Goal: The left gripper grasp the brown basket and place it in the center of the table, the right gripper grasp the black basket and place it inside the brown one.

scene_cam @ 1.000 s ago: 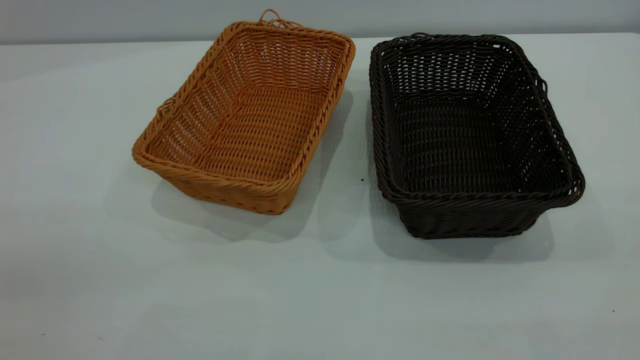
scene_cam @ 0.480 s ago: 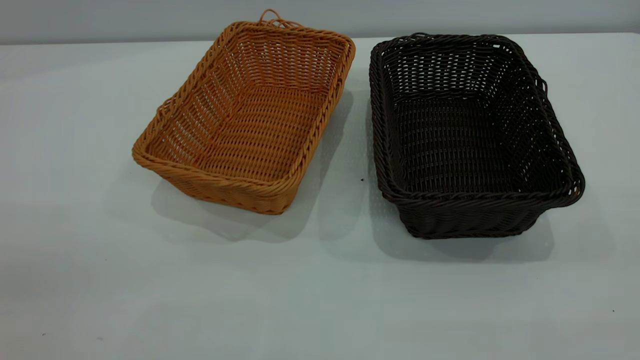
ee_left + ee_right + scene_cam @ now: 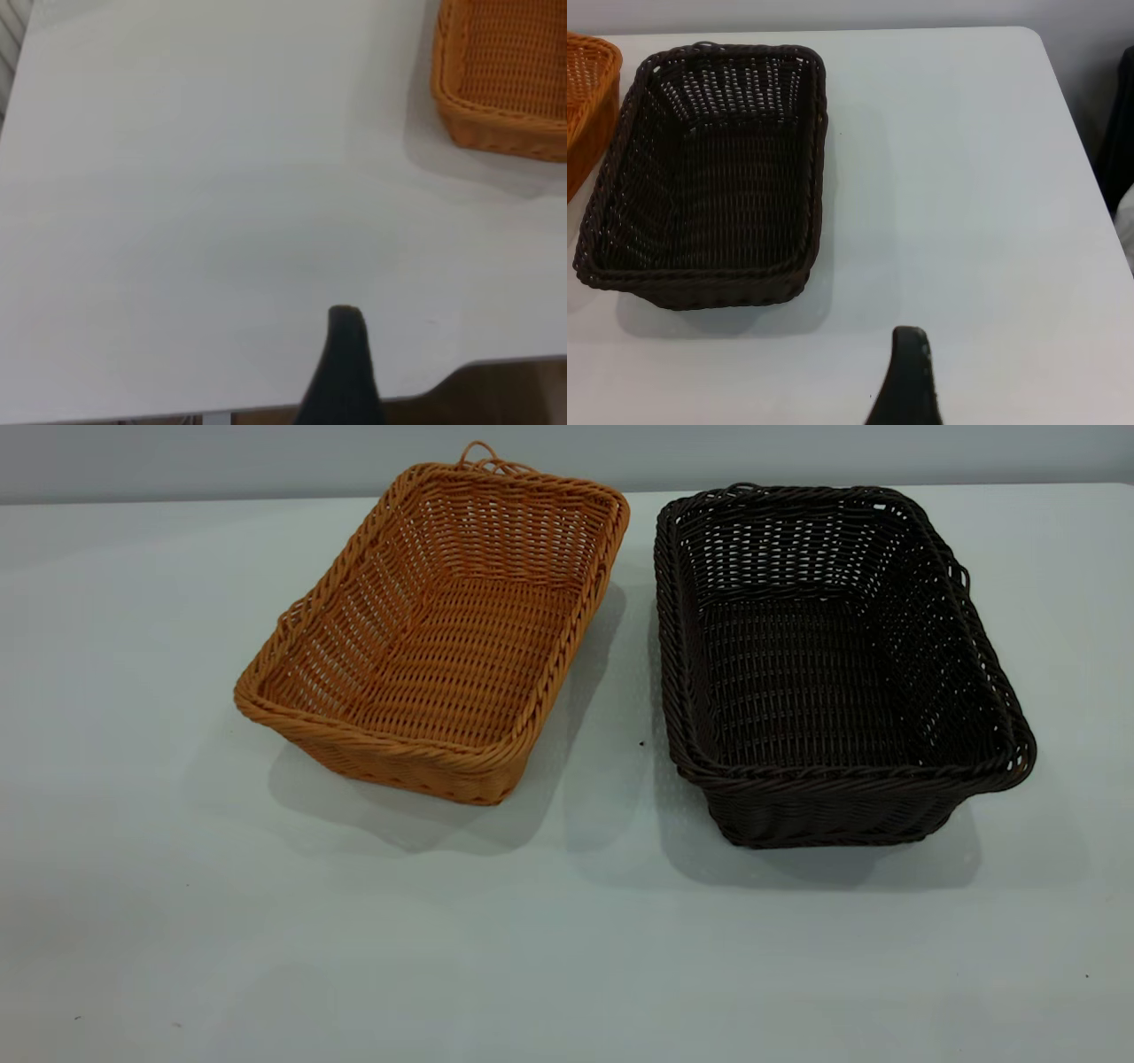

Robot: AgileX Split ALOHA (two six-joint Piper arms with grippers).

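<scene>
The brown basket (image 3: 438,633), orange-tan wicker, stands on the table (image 3: 567,939) at the back left of centre. The black basket (image 3: 824,664), dark wicker, stands beside it on the right with a narrow gap between them. Both are upright and empty. Neither gripper shows in the exterior view. My left gripper (image 3: 345,354) shows only as a dark tip above bare table near the table's edge, far from the brown basket's corner (image 3: 505,80). My right gripper (image 3: 911,372) shows only as a dark tip above bare table, apart from the black basket (image 3: 709,177).
The table's edge and a cut-out corner (image 3: 496,376) lie close to the left gripper. The table's right edge (image 3: 1076,133) and a dark object (image 3: 1118,133) beyond it show in the right wrist view. A grey wall (image 3: 797,452) runs behind the table.
</scene>
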